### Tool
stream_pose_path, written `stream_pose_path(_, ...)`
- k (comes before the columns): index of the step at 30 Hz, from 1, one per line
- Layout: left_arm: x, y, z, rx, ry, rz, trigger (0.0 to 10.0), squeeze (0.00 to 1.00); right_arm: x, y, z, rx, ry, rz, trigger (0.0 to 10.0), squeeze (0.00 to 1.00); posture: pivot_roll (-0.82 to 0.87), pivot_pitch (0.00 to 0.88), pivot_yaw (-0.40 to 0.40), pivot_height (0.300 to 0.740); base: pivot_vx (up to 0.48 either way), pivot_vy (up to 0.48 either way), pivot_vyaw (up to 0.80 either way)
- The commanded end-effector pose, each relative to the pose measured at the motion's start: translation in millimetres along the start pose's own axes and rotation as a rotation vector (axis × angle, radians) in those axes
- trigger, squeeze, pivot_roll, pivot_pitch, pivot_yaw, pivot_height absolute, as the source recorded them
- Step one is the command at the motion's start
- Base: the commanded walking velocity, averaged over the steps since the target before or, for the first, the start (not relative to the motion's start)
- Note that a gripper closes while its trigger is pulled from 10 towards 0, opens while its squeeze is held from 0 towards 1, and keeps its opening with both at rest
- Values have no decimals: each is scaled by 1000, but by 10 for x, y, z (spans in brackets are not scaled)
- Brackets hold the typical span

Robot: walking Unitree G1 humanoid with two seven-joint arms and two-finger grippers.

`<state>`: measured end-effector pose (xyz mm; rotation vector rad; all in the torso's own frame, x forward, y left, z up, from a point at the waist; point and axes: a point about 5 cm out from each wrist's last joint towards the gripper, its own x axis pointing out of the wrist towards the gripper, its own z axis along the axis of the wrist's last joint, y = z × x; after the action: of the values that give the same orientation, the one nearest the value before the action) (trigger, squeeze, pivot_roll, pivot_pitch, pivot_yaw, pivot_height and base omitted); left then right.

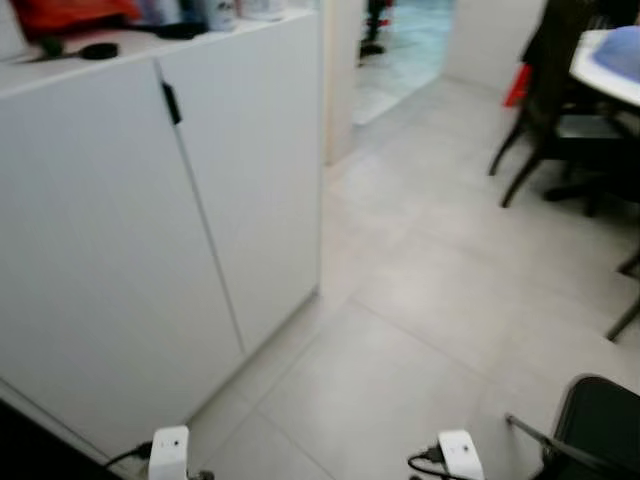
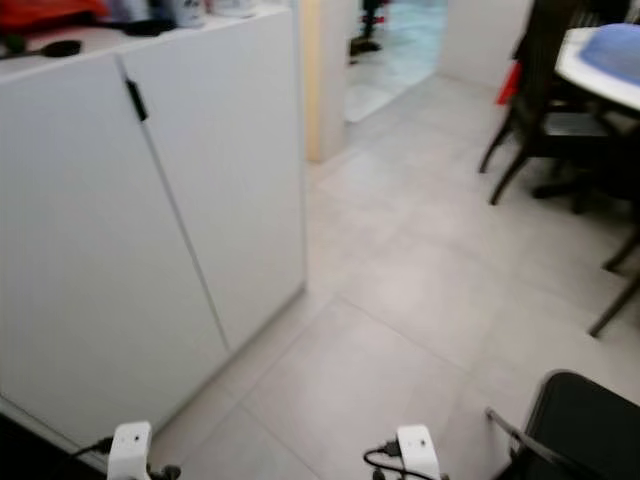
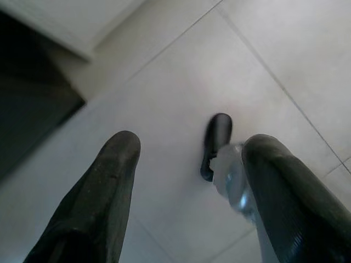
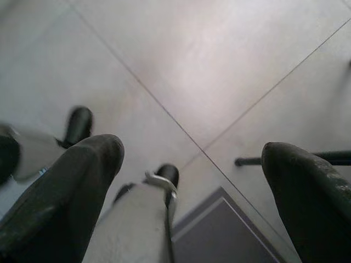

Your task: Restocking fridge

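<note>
Pale grey floor tiles (image 1: 420, 330) run across most of the head views, slightly blurred. On the robot's left stands a white cabinet (image 1: 130, 250) with two flat doors and a small black handle (image 1: 171, 102) near the top of the seam. On top of it sit a red-orange thing (image 1: 70, 12), a small dark object (image 1: 98, 49) and some bottles (image 1: 215, 12), all too blurry to name properly. Past the cabinet's far corner a doorway (image 1: 400, 45) opens into another tiled room. On the right there's a dark chair (image 1: 555, 110) tucked against a white table (image 1: 610, 65) with something blue (image 1: 620, 45) on it, and a second black chair (image 1: 600, 425) sits low in the right corner, close to the robot.

No fridge can be made out, and nothing to stock it with either.

Both arms hang low. Two white wrist pieces with black cables poke up at the bottom edge, left (image 1: 168, 452) and right (image 1: 460, 455).

The left gripper (image 3: 189, 181) points down at the floor with its two black fingers spread wide and nothing between them. Between them, lower down, a black foot (image 3: 216, 142) and a silvery leg part (image 3: 233, 178) of the robot stand on the tile.

The right gripper (image 4: 192, 181) is also spread apart and empty, aimed at the floor, with the robot's leg (image 4: 140, 219) and black feet (image 4: 79, 125) below, plus a thin black chair leg (image 4: 290, 159) and a dark grey mat (image 4: 219, 230)
</note>
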<state>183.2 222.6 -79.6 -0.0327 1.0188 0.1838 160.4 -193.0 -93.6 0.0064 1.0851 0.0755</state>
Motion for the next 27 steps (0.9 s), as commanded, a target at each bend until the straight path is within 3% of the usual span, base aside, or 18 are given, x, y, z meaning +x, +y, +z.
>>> stream_pose_path(1,-4,56,-4,2,11,13,10000,0,15,49,61,-7,-16,14,10000,0,-17,0,-39,740,0,0,800)
stream_pose_path(27,-6,59,-36,15,22,11,10000,0,10,50,33,-29,-10,22,10000,0,-18,0,-33,740,0,0,800)
